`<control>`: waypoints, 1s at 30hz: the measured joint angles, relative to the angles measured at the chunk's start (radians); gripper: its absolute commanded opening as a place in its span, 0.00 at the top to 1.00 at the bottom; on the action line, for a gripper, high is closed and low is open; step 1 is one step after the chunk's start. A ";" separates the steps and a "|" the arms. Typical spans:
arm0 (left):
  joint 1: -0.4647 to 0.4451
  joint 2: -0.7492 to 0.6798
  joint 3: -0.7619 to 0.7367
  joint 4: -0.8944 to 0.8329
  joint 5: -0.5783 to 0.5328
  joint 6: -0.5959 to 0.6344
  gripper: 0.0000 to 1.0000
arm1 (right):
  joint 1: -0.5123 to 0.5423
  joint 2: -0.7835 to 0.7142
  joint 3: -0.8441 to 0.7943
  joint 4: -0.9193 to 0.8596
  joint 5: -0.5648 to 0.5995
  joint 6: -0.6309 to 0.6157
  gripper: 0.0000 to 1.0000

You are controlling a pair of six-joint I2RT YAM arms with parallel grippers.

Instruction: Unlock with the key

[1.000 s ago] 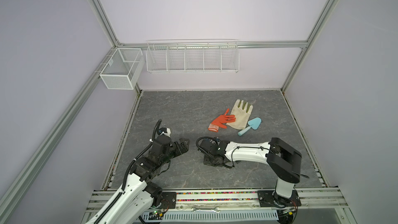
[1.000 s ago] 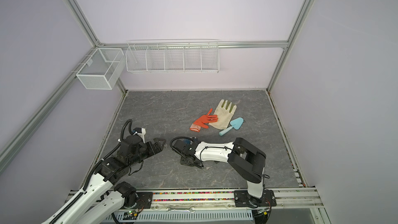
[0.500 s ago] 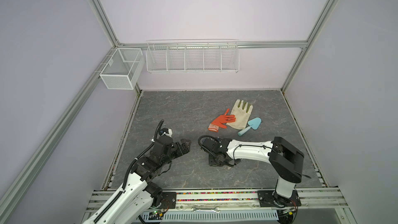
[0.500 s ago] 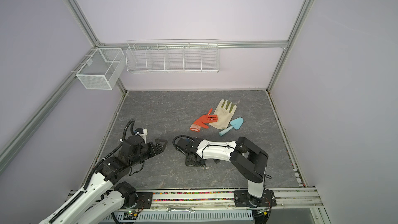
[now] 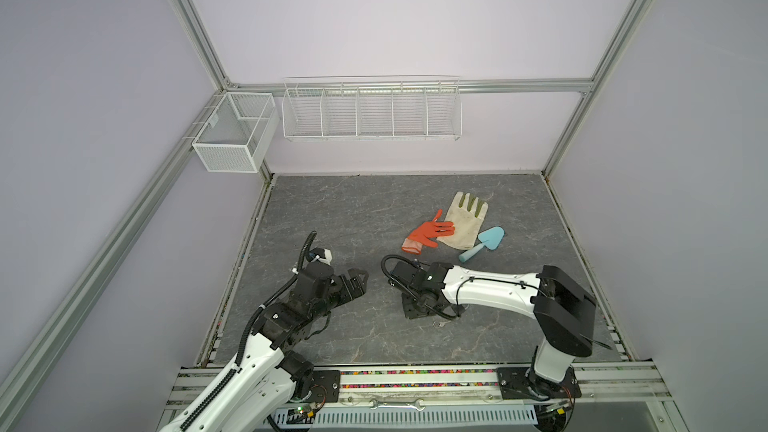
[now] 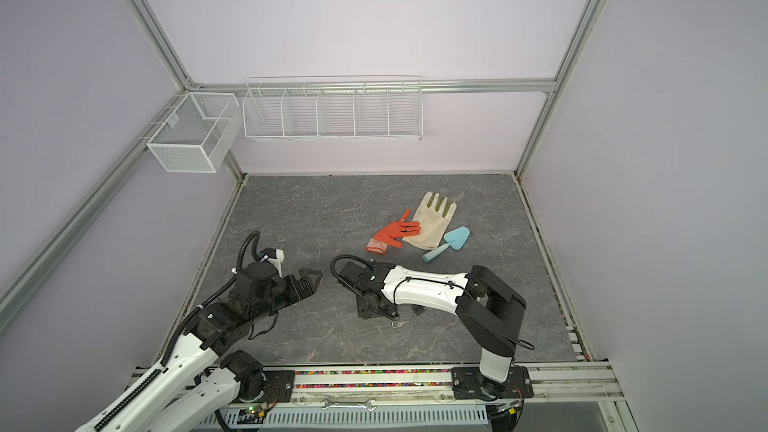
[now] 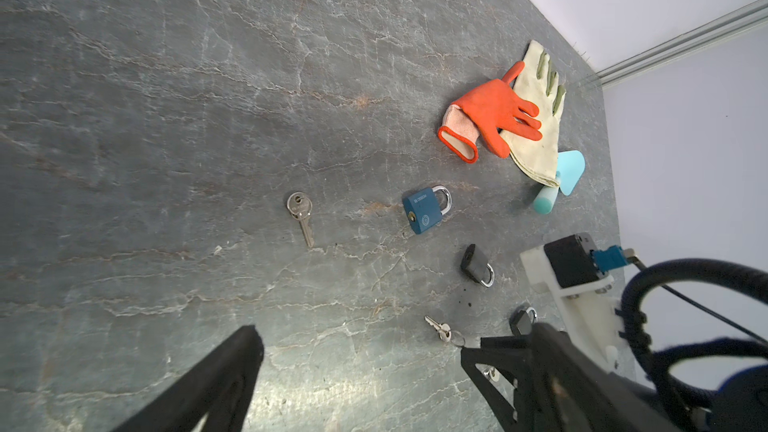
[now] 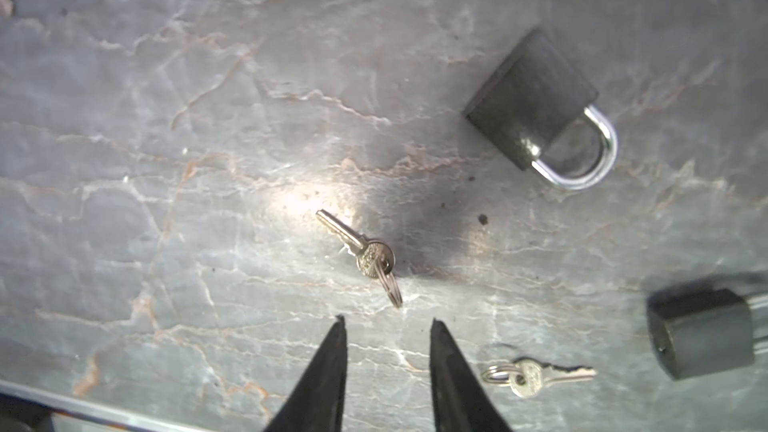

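Across the grey marbled tabletop (image 5: 374, 209), both arms reached low toward the middle. The left gripper (image 7: 357, 340) hovered above the slab with its black fingers (image 7: 216, 371) spread wide and nothing between them. The right gripper (image 8: 387, 320) pointed down at the slab, its two tips parted by a modest gap and clasping nothing.

Toward the far right side lay a cream canvas work glove (image 5: 465, 222). An orange rubber glove (image 5: 428, 234) overlapped one edge of it, and a light blue plastic trowel (image 5: 484, 243) sat just beside the other.

Nearer the arms, a blue padlock with a steel shackle (image 7: 424, 209) lay flat on the stone. A dark grey padlock (image 8: 536, 105) lay flat beyond the right gripper's tips. A second dark grey padlock (image 8: 702, 334) sat off to one side of that gripper, too blurred to show more.

A large silver key (image 7: 300, 211) lay alone, apart from the blue padlock. The small silver key on a split ring (image 8: 361, 249) lay flat on the tabletop just ahead of the right gripper's tips. Its ring end was nearest them, and its blade pointed away. A second small ringed key (image 8: 536, 378) rested beside one finger of the right gripper, near the second dark grey padlock.
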 measured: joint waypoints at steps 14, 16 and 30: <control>-0.050 0.002 0.000 0.003 -0.011 -0.039 0.00 | -0.050 0.023 -0.001 0.041 -0.050 -0.241 0.63; -0.053 0.005 0.000 0.004 -0.014 -0.043 0.00 | -0.051 0.032 -0.002 0.053 -0.058 -0.252 0.66; -0.058 0.015 0.000 0.036 -0.015 -0.049 0.00 | -0.051 0.093 -0.002 0.072 -0.071 -0.293 0.82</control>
